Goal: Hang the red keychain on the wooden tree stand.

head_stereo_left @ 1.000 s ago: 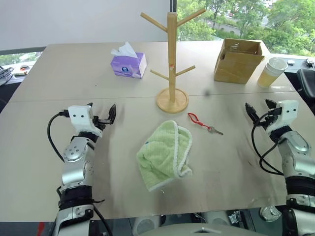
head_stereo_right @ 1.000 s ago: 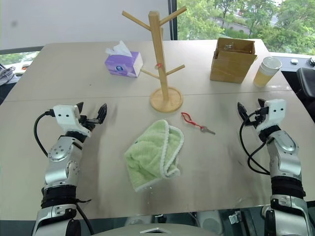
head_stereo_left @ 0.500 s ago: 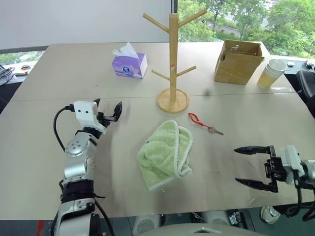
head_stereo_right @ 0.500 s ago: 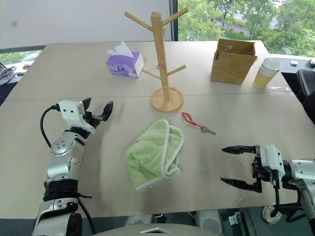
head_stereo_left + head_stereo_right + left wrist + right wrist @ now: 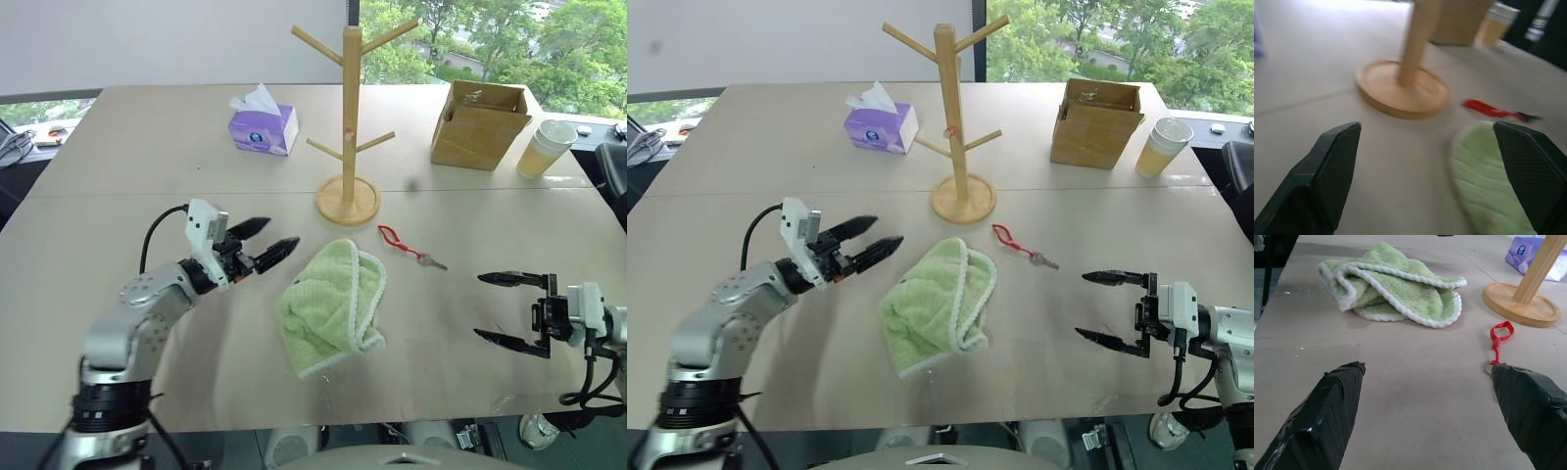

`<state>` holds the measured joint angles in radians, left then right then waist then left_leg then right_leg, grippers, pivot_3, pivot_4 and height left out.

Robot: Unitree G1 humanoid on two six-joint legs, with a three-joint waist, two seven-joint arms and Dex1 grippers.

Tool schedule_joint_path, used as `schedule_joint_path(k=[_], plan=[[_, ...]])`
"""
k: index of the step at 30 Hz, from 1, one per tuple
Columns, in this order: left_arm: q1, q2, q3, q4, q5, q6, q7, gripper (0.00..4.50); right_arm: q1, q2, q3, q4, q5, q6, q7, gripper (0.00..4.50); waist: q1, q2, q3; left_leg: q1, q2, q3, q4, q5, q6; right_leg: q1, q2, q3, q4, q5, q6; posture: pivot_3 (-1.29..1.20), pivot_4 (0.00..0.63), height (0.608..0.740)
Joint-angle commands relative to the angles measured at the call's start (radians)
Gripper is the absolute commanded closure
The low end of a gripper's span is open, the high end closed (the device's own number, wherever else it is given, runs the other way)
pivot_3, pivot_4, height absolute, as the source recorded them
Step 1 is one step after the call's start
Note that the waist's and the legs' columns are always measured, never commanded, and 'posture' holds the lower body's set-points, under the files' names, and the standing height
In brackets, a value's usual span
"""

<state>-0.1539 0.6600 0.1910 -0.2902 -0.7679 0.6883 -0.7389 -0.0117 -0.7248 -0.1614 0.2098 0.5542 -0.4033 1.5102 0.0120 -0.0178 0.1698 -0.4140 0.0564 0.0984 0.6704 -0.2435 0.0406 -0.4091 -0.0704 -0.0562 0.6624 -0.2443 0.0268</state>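
Head views. The wooden tree stand (image 5: 348, 127), a pale pole on a round disc base with slanted peg branches, stands upright near the middle of the beige table (image 5: 118, 157). The red keychain (image 5: 407, 245), a thin red cord loop with a small grey key, lies flat on the table just in front of the stand's base, toward the robot's right. A crumpled light-green towel with white edging (image 5: 331, 305) lies in front of the stand, beside the keychain but apart from it. The left gripper (image 5: 266, 241) hovers left of the towel, fingers spread wide, holding nothing. The right gripper (image 5: 507, 309) hovers right of the keychain, well apart from it, fingers likewise spread wide and empty. Behind the stand: a purple tissue box (image 5: 263, 129) to the left, an open cardboard box (image 5: 475, 122) and a paper cup (image 5: 543, 147) to the right.

Left wrist view. The stand's disc base (image 5: 1403, 90) lies ahead, the keychain beside it.

Right wrist view. The keychain lies in front of the stand base.
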Motion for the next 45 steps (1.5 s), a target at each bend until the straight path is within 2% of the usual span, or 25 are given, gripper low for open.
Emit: schedule_joint_path(k=[1, 4, 12, 20, 22, 24, 27, 28, 31, 36, 40, 45], plan=[[0.008, 0.053, 0.018, -0.101, -0.141, 0.164, -0.015, 0.0, -0.01, 0.004, 0.005, 0.006, 0.004, -0.036, 0.064, 0.06, 0.001, 0.0, 0.0, 0.0, 0.0, 0.0, 0.0, 0.0, 0.0, 0.0, 0.0, 0.0, 0.0, 0.0, 0.0, 0.0, 0.15, 0.74], [0.035, 0.114, -0.017, -0.148, -0.164, 0.245, -0.041, 0.0, -0.017, 0.013, 0.011, 0.016, -0.002, -0.054, 0.05, 0.06, 0.0, 0.0, 0.0, 0.0, 0.0, 0.0, 0.0, 0.0, 0.0, 0.0, 0.0, 0.0, 0.0, 0.0, 0.0, 0.0, 0.15, 0.74], [0.099, 0.19, -0.123, -0.205, -0.036, 0.19, -0.093, 0.0, -0.027, 0.021, 0.014, 0.023, -0.008, -0.065, 0.024, 0.06, 0.002, 0.0, 0.0, 0.0, -0.001, 0.0, 0.0, 0.0, -0.001, 0.0, 0.0, 0.0, 0.0, 0.0, 0.0, 0.0, 0.15, 0.74], [0.099, 0.186, -0.191, -0.188, 0.078, 0.122, -0.106, 0.0, -0.048, 0.034, 0.009, 0.025, -0.011, -0.061, 0.001, 0.06, 0.002, 0.0, 0.0, 0.0, -0.001, 0.0, 0.0, 0.0, -0.001, 0.0, 0.0, 0.0, 0.0, 0.0, -0.001, 0.0, 0.15, 0.74], [0.099, 0.169, -0.187, -0.18, 0.078, 0.115, -0.101, 0.42, -0.048, 0.033, 0.007, 0.025, -0.01, -0.06, 0.002, 0.0, 0.002, 0.0, 0.0, 0.0, -0.001, 0.0, 0.0, 0.0, -0.001, 0.0, 0.0, 0.0, 0.0, 0.0, -0.001, 0.0, 0.15, 0.74], [0.1, 0.16, -0.185, -0.176, 0.083, 0.107, -0.101, 1.09, -0.048, 0.032, 0.004, 0.027, -0.009, -0.06, 0.005, 0.0, 0.002, 0.0, 0.0, 0.0, -0.001, 0.0, 0.0, 0.0, -0.001, 0.0, 0.0, 0.0, 0.0, 0.0, -0.001, 0.0, 0.15, 0.74], [0.1, 0.149, -0.188, -0.174, 0.096, 0.093, -0.102, 2.36, -0.048, 0.031, 0.005, 0.026, -0.009, -0.059, 0.006, 0.0, 0.002, 0.0, 0.0, 0.0, -0.001, 0.0, 0.0, 0.0, -0.001, 0.0, 0.0, 0.0, 0.0, 0.0, 0.0, 0.0, 0.15, 0.74], [0.097, 0.143, -0.188, -0.174, 0.096, 0.089, -0.1, 2.95, -0.049, 0.031, 0.005, 0.024, -0.008, -0.057, 0.005, 0.0, 0.002, 0.0, 0.0, 0.0, -0.001, 0.0, 0.0, 0.0, -0.001, 0.0, 0.0, 0.0, 0.0, 0.0, 0.0, 0.0, 0.15, 0.74], [0.093, 0.129, -0.184, -0.175, 0.1, 0.082, -0.096, 4.37, -0.05, 0.031, 0.006, 0.023, -0.007, -0.055, 0.006, 0.0, 0.002, 0.0, 0.0, 0.0, -0.001, 0.0, 0.0, 0.0, -0.001, 0.0, 0.0, 0.0, 0.0, 0.0, 0.0, 0.0, 0.15, 0.74], [0.102, 0.115, -0.167, -0.19, 0.098, 0.072, -0.092, 4.44, -0.05, 0.032, 0.008, 0.023, -0.007, -0.056, 0.009, 0.0, 0.002, 0.0, 0.0, 0.0, -0.001, 0.0, 0.0, 0.0, -0.001, 0.0, 0.0, 0.0, 0.0, 0.0, 0.0, 0.0, 0.15, 0.74], [0.08, 0.068, -0.091, -0.18, 0.068, 0.071, -0.035, 4.44, -0.046, 0.032, 0.008, 0.021, -0.006, -0.056, 0.011, 0.0, 0.002, 0.0, 0.0, 0.0, -0.001, 0.0, 0.0, 0.0, -0.001, 0.0, 0.0, 0.0, 0.0, 0.0, 0.0, 0.0, 0.15, 0.74], [0.056, -0.044, 0.133, -0.137, 0.021, 0.047, 0.142, 4.44, -0.032, 0.024, -0.006, 0.013, 0.002, -0.058, 0.012, 0.0, 0.001, 0.0, 0.0, 0.0, 0.0, -0.001, 0.0, 0.0, -0.001, 0.0, 0.0, 0.0, 0.0, 0.0, 0.0, 0.0, 0.15, 0.74]])
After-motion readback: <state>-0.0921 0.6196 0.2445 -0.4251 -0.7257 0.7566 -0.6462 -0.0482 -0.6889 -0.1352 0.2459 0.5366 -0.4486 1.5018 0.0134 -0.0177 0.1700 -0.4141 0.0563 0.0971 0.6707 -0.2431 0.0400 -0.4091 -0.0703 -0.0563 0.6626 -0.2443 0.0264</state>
